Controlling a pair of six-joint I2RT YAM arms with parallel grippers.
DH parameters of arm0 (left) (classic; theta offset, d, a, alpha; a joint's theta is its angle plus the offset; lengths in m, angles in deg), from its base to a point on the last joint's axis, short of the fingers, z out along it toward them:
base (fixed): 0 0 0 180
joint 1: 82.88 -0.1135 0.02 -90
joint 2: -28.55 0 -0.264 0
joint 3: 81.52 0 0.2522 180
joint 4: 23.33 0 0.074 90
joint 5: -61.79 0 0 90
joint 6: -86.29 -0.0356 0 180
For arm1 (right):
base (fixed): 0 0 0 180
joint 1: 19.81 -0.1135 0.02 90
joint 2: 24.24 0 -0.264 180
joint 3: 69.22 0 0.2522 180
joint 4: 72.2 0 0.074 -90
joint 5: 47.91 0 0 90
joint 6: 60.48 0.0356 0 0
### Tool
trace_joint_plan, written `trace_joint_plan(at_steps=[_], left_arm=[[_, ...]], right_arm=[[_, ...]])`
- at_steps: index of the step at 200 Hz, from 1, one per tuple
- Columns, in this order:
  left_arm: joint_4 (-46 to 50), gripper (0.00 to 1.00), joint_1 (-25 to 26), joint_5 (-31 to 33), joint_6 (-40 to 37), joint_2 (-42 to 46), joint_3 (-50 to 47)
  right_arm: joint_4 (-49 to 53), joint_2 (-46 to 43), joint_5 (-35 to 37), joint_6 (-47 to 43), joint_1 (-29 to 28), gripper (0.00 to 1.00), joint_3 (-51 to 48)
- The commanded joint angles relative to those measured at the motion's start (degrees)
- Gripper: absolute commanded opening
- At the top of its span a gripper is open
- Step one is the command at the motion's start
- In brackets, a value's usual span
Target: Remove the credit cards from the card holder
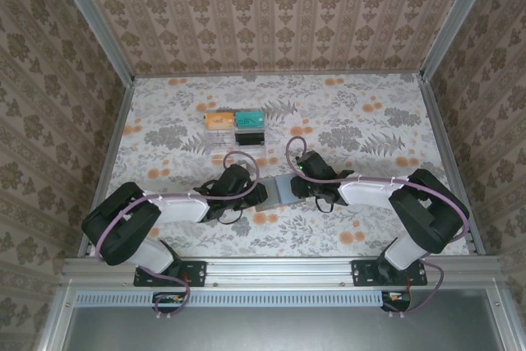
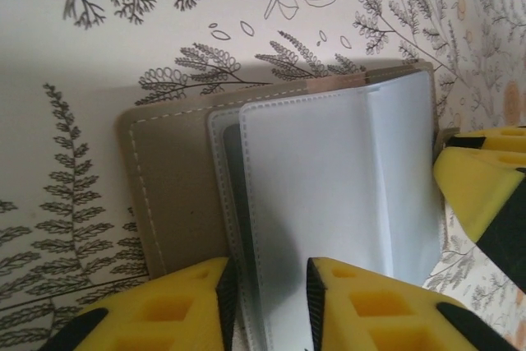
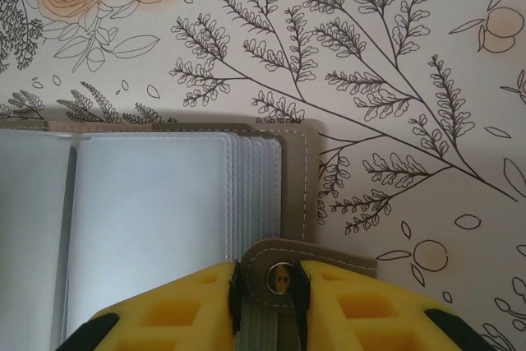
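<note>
The grey-brown card holder (image 1: 277, 191) lies open on the flowered table between both grippers. Its pale grey sleeves (image 2: 329, 178) fan out from the cover (image 2: 168, 195). The sleeves look blank, and any credit cards inside them are hidden. My left gripper (image 2: 267, 273) straddles the sleeves' stitched edge with its jaws a little apart, so it is open. My right gripper (image 3: 269, 279) is a little open over the holder's snap tab (image 3: 333, 258), a pad on each side of the metal stud. One right fingertip (image 2: 485, 195) shows at the holder's far edge in the left wrist view.
A clear stand (image 1: 235, 139) behind the holder carries an orange card (image 1: 219, 121) and a teal card (image 1: 249, 119). Metal rails (image 1: 111, 150) and patterned walls close in the table on three sides.
</note>
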Motion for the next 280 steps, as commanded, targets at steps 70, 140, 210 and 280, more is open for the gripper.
trace_joint_plan(at_steps=[70, 140, 210, 280], left_arm=[[-5.04, 0.83, 1.06, -4.47, -1.57, -0.02, 2.52], [-2.74, 0.99, 2.30, -3.89, -3.04, 1.26, 4.16], [-0.99, 1.00, 2.39, -3.13, -3.39, 1.86, 4.20], [1.53, 1.00, 2.12, -1.43, -4.83, 4.77, 3.02]], right_arm=[[0.56, 2.73, -3.09, 1.26, -0.15, 0.27, -0.52], [0.52, 2.76, -3.11, 1.33, -0.13, 0.27, -0.53], [0.51, -1.26, 0.54, 2.47, -0.02, 0.31, -2.40], [3.08, -13.59, 1.56, 2.18, 0.74, 0.37, -2.83]])
